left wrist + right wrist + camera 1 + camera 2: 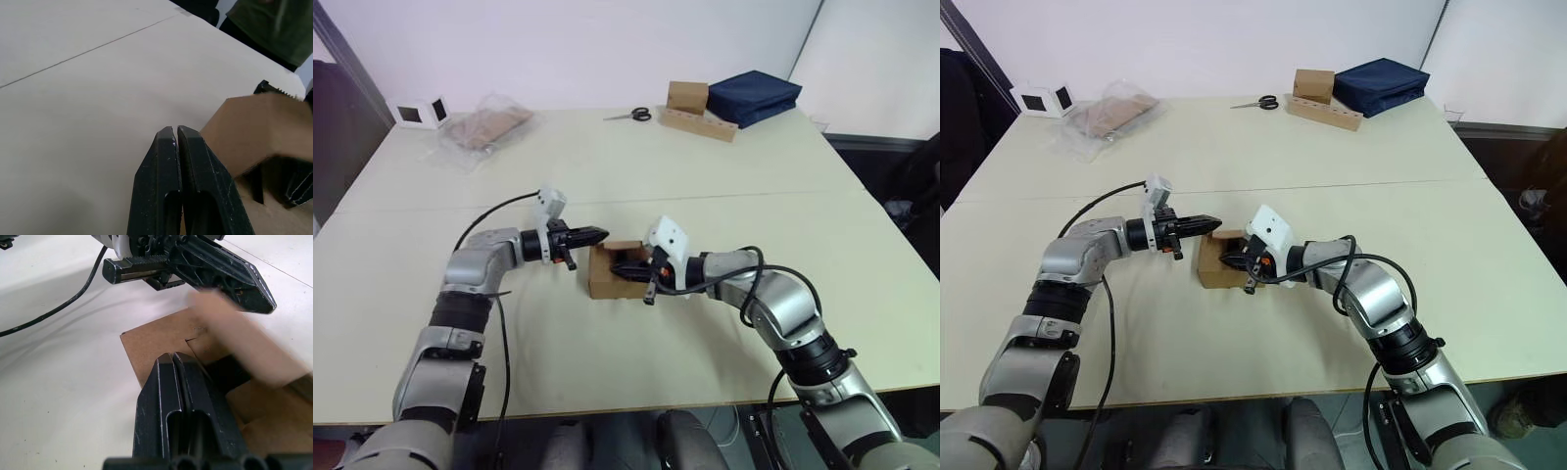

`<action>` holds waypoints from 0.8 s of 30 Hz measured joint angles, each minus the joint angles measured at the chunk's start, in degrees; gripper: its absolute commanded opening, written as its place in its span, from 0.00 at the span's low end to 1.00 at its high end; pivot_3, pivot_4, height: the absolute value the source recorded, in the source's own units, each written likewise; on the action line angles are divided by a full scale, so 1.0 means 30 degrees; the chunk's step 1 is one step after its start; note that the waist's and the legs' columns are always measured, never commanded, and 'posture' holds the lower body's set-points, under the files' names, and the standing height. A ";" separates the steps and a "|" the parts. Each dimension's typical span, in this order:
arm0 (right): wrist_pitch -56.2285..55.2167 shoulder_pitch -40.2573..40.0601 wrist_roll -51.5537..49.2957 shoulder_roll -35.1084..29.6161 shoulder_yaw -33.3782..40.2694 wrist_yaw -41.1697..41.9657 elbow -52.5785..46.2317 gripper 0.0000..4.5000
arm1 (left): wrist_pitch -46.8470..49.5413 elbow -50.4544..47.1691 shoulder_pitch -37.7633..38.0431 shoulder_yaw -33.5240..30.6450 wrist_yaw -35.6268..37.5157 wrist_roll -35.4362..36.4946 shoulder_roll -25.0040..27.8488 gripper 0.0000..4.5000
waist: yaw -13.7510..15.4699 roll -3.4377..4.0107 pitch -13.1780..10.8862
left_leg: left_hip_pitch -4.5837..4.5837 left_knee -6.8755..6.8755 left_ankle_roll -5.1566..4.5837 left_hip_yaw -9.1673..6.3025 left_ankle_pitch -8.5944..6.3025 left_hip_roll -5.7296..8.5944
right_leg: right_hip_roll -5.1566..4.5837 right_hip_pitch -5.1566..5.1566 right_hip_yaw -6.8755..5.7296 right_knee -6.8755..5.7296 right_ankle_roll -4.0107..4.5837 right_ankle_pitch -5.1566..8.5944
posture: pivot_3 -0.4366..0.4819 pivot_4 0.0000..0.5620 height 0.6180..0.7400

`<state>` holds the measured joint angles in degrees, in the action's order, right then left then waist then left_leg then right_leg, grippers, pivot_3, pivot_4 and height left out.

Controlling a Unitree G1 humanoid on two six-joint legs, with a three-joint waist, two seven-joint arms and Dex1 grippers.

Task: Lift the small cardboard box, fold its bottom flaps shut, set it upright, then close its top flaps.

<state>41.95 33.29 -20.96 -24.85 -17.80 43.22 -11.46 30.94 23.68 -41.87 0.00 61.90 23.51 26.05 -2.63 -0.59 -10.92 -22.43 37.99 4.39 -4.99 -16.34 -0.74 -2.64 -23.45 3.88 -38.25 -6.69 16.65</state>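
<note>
The small cardboard box (604, 276) rests on the table between my two grippers. Its upper end is open, with one flap (156, 340) lying flat outward and another flap (234, 338) raised and blurred. I cannot tell whether these are the top flaps or the bottom flaps. My right gripper (620, 267) is shut with nothing between its fingers (172, 363), and its tips reach into the open end. My left gripper (604, 234) is also shut and hangs just above the box's far left edge, with the box (259, 132) close beside its fingers (175, 134).
At the back of the table (607, 176) lie scissors (631, 115), a squarish brown box on a holed strip (700, 122), a navy bag (754, 96), a clear plastic bag of cardboard (484, 127) and a small white box (418, 114). A person in green (269, 24) stands beyond the table.
</note>
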 measured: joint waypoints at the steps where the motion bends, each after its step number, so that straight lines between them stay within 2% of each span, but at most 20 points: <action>1: 0.0002 -0.0026 0.0001 -0.0019 0.0049 -0.0004 -0.0012 0.00 | 0.0124 -0.0354 0.0135 -0.0274 -0.0088 0.0178 0.0136 0.02 | -0.0003 0.0000 0.0000 | 0.0000 -0.0001 -0.0001 -0.0001 0.0000 -0.0001 | 0.0000 0.0000 0.0001 0.0000 0.0001 0.0000 | 0.48 0.27 1.00; 7: 0.0427 -0.0491 -0.0039 -0.0216 0.0489 -0.0201 -0.0801 0.00 | 0.3784 -0.6848 0.2787 -0.1817 -0.0502 0.3096 0.1544 0.02 | 0.0048 0.0001 -0.0001 | -0.0003 -0.0006 0.0000 -0.0004 -0.0001 -0.0004 | -0.0013 0.0007 0.0001 0.0011 0.0000 0.0000 | 0.48 0.27 1.00; 12: 0.0819 -0.0695 -0.0070 -0.0451 0.0946 -0.0289 -0.1236 0.00 | 0.6085 -1.0622 0.4612 -0.1992 -0.0683 0.5173 0.2604 0.02 | 0.0038 0.0003 -0.0002 | 0.0002 -0.0007 -0.0002 -0.0007 -0.0001 -0.0005 | -0.0005 0.0008 0.0000 0.0008 0.0000 0.0000 | 0.48 0.27 1.00; 18: 0.1263 -0.0713 -0.0224 -0.1085 0.1625 -0.0195 -0.1530 0.00 | 0.5777 -1.1699 0.6668 -0.0506 -0.0959 0.4386 0.3279 0.02 | 0.0091 0.0000 -0.0006 | 0.0002 -0.0016 -0.0002 -0.0004 -0.0001 -0.0006 | -0.0004 0.0009 -0.0001 0.0017 0.0001 0.0001 | 0.48 0.27 1.00; 24: 0.2223 -0.0032 -0.1444 -0.1909 0.2848 0.0374 -0.2984 0.00 | 0.4607 -1.0803 0.6764 0.0503 -0.1597 0.3214 0.2848 0.02 | 0.0038 0.0004 -0.0011 | 0.0002 -0.0018 -0.0005 -0.0001 -0.0003 -0.0007 | 0.0002 0.0006 0.0000 0.0021 0.0002 0.0001 | 0.48 0.27 1.00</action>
<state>48.62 33.19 -25.29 -30.57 -9.26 44.34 -20.41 44.76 -8.73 -21.58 1.51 57.11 33.15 34.59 -2.51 -0.58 -10.95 -22.42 37.94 4.37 -4.99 -16.34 -0.76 -2.64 -23.43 3.88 -38.19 -6.68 16.65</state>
